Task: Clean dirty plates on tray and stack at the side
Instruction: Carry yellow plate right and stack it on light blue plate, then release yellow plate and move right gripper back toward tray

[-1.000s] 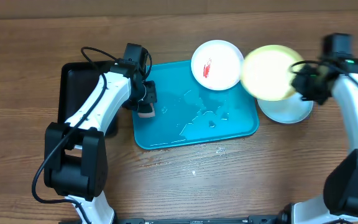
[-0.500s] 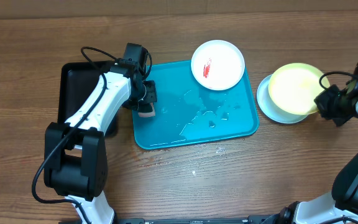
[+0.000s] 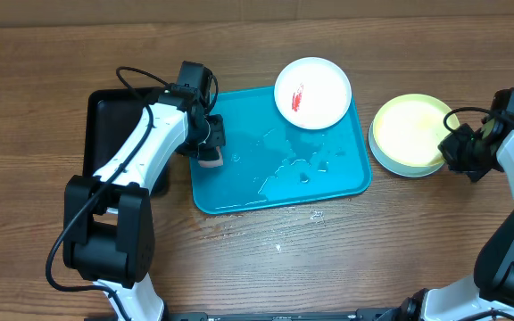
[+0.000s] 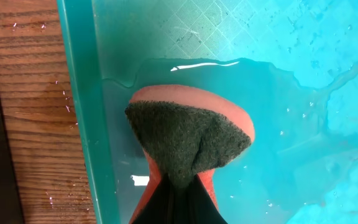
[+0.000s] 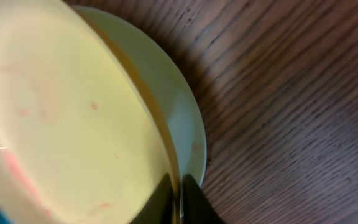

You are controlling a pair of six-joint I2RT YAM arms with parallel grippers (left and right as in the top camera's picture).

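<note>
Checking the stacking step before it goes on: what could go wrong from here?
1. The right gripper pinches the rim of the yellow plate atop the light blue plate; withdrawing before fully opening could drag it off the stack.
2. The white plate, smeared red, overhangs the far rim of the tray; a nudge might tip it off.
3. Faint reddish marks show on the yellow plate, so it may be stacked unclean.

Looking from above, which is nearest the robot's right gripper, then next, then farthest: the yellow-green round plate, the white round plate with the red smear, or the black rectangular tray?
From the right gripper:
1. yellow-green round plate, at its fingertips, far right.
2. white round plate, centre, toward the back.
3. black rectangular tray, far left.
</note>
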